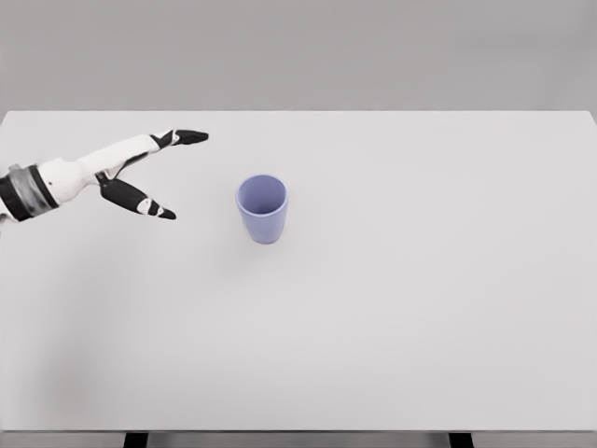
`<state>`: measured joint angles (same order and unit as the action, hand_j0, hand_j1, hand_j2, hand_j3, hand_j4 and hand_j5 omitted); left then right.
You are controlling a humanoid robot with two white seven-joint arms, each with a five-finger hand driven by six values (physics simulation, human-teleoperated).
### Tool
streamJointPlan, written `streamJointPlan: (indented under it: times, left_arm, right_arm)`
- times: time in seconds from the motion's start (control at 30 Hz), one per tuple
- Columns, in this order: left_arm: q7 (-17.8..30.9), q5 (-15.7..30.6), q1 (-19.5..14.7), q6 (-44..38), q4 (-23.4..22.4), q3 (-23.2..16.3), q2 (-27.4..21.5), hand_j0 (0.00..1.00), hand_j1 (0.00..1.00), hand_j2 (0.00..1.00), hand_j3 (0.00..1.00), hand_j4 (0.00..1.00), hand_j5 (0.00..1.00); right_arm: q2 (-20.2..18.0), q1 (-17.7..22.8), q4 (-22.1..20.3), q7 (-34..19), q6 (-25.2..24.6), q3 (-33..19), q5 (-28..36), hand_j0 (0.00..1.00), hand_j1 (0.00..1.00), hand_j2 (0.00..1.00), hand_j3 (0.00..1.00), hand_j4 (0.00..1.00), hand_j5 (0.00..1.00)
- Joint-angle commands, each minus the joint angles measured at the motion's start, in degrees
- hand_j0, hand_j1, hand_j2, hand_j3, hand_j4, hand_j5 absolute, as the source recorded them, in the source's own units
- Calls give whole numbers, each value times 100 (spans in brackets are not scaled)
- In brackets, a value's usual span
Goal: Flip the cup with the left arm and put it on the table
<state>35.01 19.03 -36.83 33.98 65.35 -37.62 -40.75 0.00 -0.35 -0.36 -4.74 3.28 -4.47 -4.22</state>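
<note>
A light blue-purple cup [262, 209] stands upright on the white table [392, 308], its mouth facing up, a little left of the middle. My left hand [177, 177] reaches in from the left edge, fingers spread, thumb pointing down-right. It holds nothing and hovers a short way left of the cup, apart from it. The right arm does not show.
The table's far edge runs along the top against a grey wall, and its near edge lies at the bottom of the picture. Nothing else stands on the table.
</note>
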Motion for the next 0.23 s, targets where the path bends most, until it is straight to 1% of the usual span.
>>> streamJointPlan:
  times: [0.0, 0.07, 0.2]
  left_arm:
    - [-1, -435, 9, 102, -242, 0, -64, 100, 100, 100, 100, 100, 100]
    - [-1, -488, 9, 102, -357, 0, -56, 100, 100, 100, 100, 100, 100]
    - [-1, -488, 9, 102, -365, 0, -64, 100, 100, 100, 100, 100, 100]
  right_arm:
    - [0, 0, 1, -1, -3, -1, 1, 100, 100, 100, 100, 100, 100]
    - [0, 0, 1, -1, -3, 8, 1, 100, 100, 100, 100, 100, 100]
    - [0, 0, 1, -1, -3, -1, 1, 100, 100, 100, 100, 100, 100]
